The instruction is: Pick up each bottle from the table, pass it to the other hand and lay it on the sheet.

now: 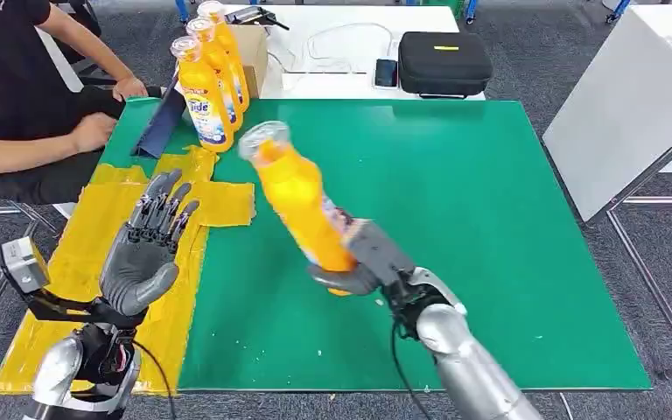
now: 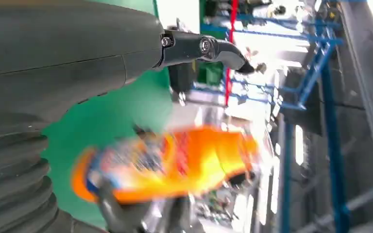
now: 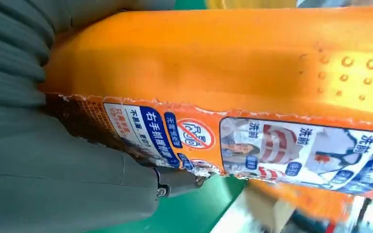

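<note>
Green mat [image 1: 455,219] covers the table, with a yellow sheet [image 1: 96,262] taped along its left edge and a grey carpet floor around it. Far side: a white table carrying a black case [image 1: 444,61] and a phone [image 1: 385,73].

Hard to make out: the left wrist view is motion-blurred, so the held bottle [image 2: 170,162] reads as an orange smear over the green. The right wrist view sits so close that the bottle's body and torn label [image 3: 252,145] run off the frame; cap and base are cut off there. A person [image 1: 26,87] at the far left is cropped at the shoulders, hands resting near the mat's corner beside a blue tablet stand [image 1: 162,122].

Right hand [image 1: 363,262]: fingers wrapped around the lower part of the orange bottle [image 1: 297,197], lifted off the mat and tilted, clear cap pointing up-left toward the far side.

Left hand [image 1: 144,245]: above the yellow sheet, palm up, fingers spread and straight, holding nothing, well apart from the bottle.

Three more bottles [image 1: 206,83] stand upright in a row at the mat's far-left corner, just beside a cardboard box [image 1: 252,52].
</note>
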Controlling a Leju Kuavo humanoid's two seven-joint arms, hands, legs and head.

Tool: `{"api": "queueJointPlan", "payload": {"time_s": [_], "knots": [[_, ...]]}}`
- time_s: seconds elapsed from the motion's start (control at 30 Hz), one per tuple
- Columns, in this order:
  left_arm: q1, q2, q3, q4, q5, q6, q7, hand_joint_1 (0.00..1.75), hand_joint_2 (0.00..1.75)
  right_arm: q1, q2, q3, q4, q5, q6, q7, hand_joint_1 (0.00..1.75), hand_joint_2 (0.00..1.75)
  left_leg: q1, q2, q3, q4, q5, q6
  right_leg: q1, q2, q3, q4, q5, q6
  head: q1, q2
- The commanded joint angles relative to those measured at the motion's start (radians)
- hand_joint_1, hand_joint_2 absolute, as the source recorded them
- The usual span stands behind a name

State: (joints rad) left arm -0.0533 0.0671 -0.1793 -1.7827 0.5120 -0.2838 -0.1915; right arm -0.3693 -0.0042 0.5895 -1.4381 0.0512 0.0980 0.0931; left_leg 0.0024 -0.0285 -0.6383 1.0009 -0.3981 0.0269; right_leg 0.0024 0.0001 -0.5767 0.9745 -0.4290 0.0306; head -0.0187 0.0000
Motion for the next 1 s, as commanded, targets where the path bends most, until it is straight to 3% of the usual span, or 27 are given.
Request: {"api": "queueJointPlan", "payload": {"time_s": [0.03,0.4,0.7,0.73,0.77,0.8,1.0], "knots": [[-0.029,0.0,-0.055,-0.037,0.068,0.007,0.02,0.0,1.75,-0.179,0.075,0.253,0.173,0.091,-0.005,0.006,1.75,1.75,0.0,0.008,0.006,0.002,-0.003,-0.001,0.0,0.006,0.004,0.001,-0.001,0.0,0.0,0.0],[-0.005,0.012,-0.062,-0.023,0.132,-0.016,0.056,0.0,1.75,-0.164,0.034,0.393,0.078,0.141,0.025,0.0,1.75,1.75,-0.001,0.002,0.003,0.0,-0.001,-0.001,0.0,0.001,0.003,0.0,-0.001,0.0,0.0,0.0],[-0.016,0.025,-0.049,-0.015,0.17,-0.024,0.068,0.0,1.75,-0.139,0.001,0.433,0.102,0.142,0.037,0.001,1.75,1.75,0.0,0.001,0.004,0.0,-0.001,-0.001,0.0,-0.001,0.005,-0.001,-0.001,0.0,0.001,0.0],[-0.015,0.025,-0.049,-0.013,0.185,-0.033,0.069,0.19,1.75,-0.139,-0.004,0.436,0.104,0.139,0.038,-0.001,1.75,1.75,0.0,0.001,0.003,-0.001,-0.001,-0.001,0.0,0.0,0.003,-0.001,-0.001,0.0,0.0,0.0],[-0.015,0.025,-0.049,-0.013,0.185,-0.033,0.069,0.68,1.75,-0.139,-0.004,0.436,0.104,0.139,0.038,-0.001,1.75,1.75,-0.001,0.001,0.003,-0.001,0.0,-0.001,0.0,-0.001,0.003,-0.001,-0.001,0.0,0.0,0.0],[-0.015,0.026,-0.05,-0.014,0.186,-0.038,0.068,1.75,1.75,-0.138,-0.007,0.436,0.102,0.139,0.037,-0.002,1.75,1.75,0.0,0.002,0.004,0.0,-0.001,-0.001,0.0,0.0,0.004,-0.001,-0.001,0.0,0.001,0.0],[-0.017,0.027,-0.051,-0.014,0.191,-0.052,0.063,1.75,1.75,-0.136,-0.013,0.436,0.094,0.139,0.035,-0.001,1.75,1.75,0.0,0.001,0.004,0.0,-0.001,-0.001,0.0,-0.001,0.004,-0.001,-0.001,0.0,0.0,0.0]]}}
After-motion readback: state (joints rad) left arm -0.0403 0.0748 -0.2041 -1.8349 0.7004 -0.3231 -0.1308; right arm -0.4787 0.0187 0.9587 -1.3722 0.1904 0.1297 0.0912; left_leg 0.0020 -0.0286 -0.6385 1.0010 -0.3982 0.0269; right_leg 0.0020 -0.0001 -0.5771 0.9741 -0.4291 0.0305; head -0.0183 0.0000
